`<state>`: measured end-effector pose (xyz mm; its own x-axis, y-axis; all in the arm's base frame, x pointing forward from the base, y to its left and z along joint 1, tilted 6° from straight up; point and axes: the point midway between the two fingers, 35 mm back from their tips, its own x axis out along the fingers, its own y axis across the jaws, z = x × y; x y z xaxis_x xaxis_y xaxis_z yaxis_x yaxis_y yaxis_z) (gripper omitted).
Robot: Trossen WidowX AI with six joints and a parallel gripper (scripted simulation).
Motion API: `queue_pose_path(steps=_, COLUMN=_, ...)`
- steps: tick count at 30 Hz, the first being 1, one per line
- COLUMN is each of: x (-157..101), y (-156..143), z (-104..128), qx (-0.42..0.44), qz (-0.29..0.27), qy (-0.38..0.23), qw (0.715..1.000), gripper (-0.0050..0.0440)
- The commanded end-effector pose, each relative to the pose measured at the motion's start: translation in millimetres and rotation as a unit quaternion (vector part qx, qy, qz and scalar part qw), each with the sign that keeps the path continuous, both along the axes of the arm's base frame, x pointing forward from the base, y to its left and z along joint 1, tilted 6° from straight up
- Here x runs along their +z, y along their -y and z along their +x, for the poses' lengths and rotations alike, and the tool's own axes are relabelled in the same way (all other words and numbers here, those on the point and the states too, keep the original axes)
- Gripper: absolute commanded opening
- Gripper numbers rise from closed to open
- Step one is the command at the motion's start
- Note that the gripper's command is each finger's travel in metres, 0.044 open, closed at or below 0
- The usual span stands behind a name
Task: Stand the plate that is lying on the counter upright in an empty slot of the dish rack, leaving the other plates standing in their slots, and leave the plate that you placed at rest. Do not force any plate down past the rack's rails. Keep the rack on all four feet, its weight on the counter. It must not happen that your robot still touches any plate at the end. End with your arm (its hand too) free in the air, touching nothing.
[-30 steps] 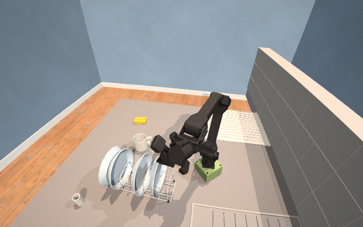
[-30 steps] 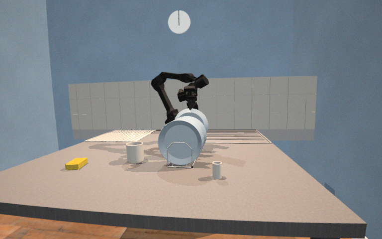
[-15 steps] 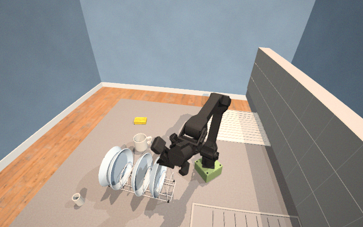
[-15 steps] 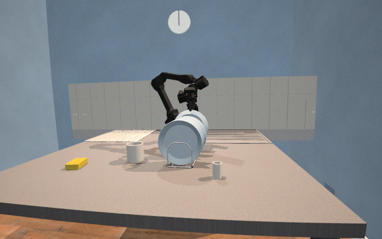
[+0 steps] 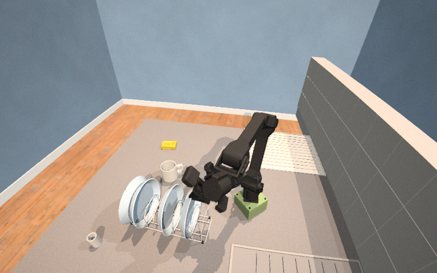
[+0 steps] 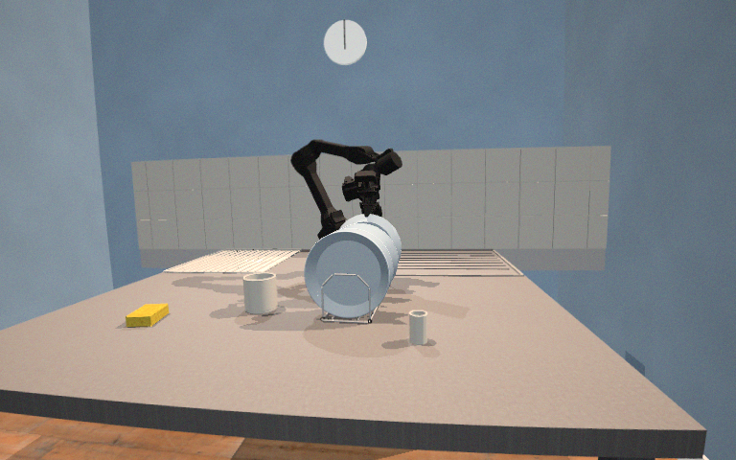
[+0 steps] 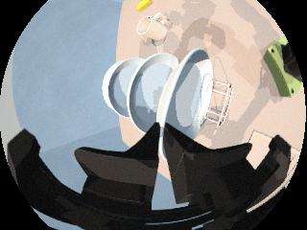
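A wire dish rack stands on the counter with several white plates upright in it. Three plates (image 5: 146, 202) fill the slots away from the arm. Another plate (image 5: 190, 214) stands in the slot at the end nearest the arm's base, its lower edge down among the wires. My gripper (image 5: 194, 193) is shut on this plate's top rim. In the wrist view the rim of the plate (image 7: 186, 90) runs between my fingers. In the exterior view the gripper (image 6: 370, 211) sits right on top of the row of plates (image 6: 353, 265).
A white mug (image 5: 169, 170) stands just behind the rack and a small cup (image 5: 94, 239) stands in front of it. A yellow sponge (image 5: 169, 144) lies farther back. The arm's green base (image 5: 250, 203) is close to the rack's right end. A ribbed drying mat (image 5: 289, 152) lies by the tiled wall.
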<state>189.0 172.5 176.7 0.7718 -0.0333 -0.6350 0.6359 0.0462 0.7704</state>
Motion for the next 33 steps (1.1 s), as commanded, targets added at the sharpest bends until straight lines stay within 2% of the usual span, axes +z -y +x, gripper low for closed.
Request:
queue_pose_path(steps=1, x=0, y=1, z=1, qx=0.0, qz=0.001, qy=0.004, qw=1.0, gripper=0.0)
queue_pose_path(steps=33, x=-17, y=2, z=2, qx=0.0, qz=0.001, qy=0.004, qw=1.0, gripper=0.0)
